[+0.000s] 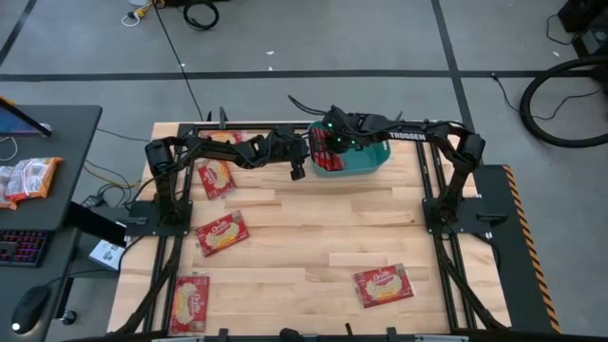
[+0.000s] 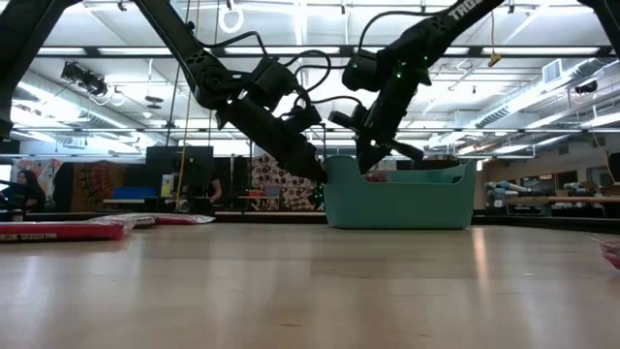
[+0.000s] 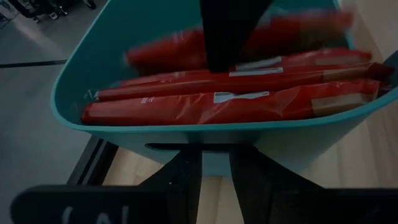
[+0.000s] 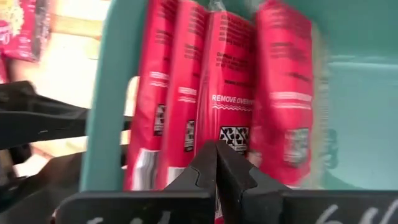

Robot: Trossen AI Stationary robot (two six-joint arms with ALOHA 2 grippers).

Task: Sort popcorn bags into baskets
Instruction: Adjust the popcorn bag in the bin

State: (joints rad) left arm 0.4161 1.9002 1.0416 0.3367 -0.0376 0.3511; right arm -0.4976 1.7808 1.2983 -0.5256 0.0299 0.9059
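Right gripper [image 4: 216,163]: fingers pressed together, nothing between them; it hangs over the tub's left half, tips pointing down at the packets standing inside.
Left gripper [image 3: 214,180]: fingers a narrow gap apart, gripping nothing; the tips sit just outside the tub's left wall, high against it, just under the rim. Touching or only close, I cannot tell.
Tub [image 1: 375,161]: teal, at the table's 12 o'clock edge, a little toward 1 o'clock.
Packets in tub [image 3: 217,102]: several red popcorn bags stacked on edge, side by side, filling the left part of the tub.
Loose bags on table [image 1: 221,233]: one at 9 o'clock of the table's middle; one [image 1: 216,177] at 10 o'clock, just below the left arm; one [image 1: 189,304] at 7 o'clock near the front corner; one [image 1: 384,285] at 5 o'clock.
Arms: both reach in from their side posts and meet at the tub.
Side desk [image 1: 57,123]: left of the table, with a paler crinkled packet [image 1: 27,178] lying on it.
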